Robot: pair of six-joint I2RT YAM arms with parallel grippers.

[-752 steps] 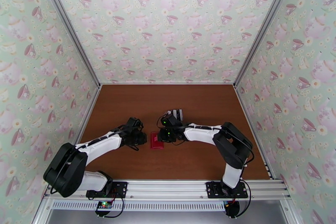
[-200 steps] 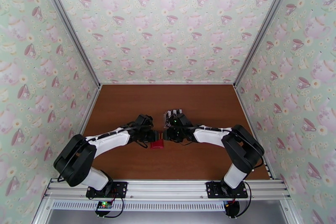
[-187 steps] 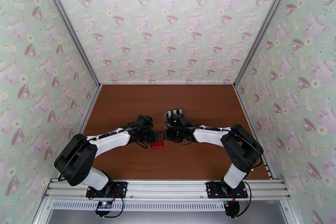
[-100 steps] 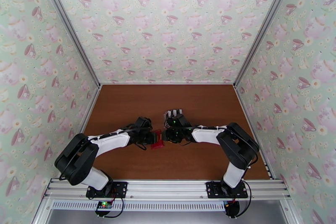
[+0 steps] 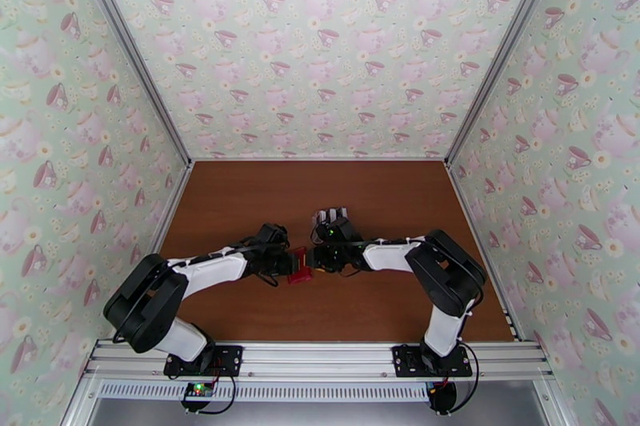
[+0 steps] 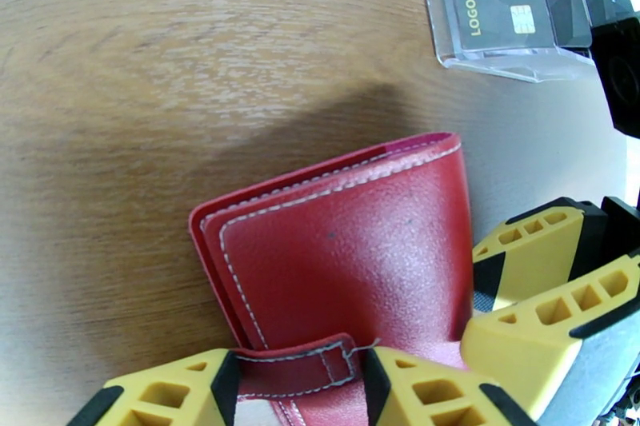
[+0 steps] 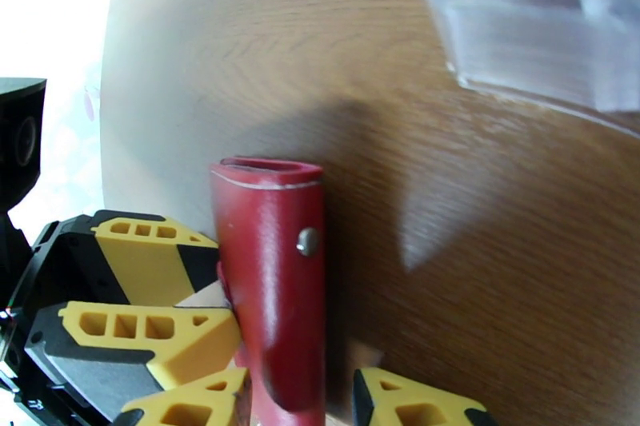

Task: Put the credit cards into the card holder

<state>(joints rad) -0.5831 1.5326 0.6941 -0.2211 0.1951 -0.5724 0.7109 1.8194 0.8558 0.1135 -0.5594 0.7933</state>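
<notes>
The card holder (image 6: 344, 260) is at mid-table between the two arms. It is folded shut and tipped up on one edge rather than lying flat, apparently so that it can be worked open from both sides. The left gripper (image 6: 298, 368) pinches it at the snap tab (image 6: 320, 356), fingers narrow and pressing on either side. The right gripper (image 7: 300, 392) straddles the opposite edge from the right. One finger touches the leather and a sliver of gap shows at the other, so whether it grips cannot be told. Nothing shows inside the closed holder. The credit cards (image 6: 504, 12), black ones, stand in the clear stand (image 6: 500, 64) just beyond it on the wooden table (image 6: 144, 60).
</notes>
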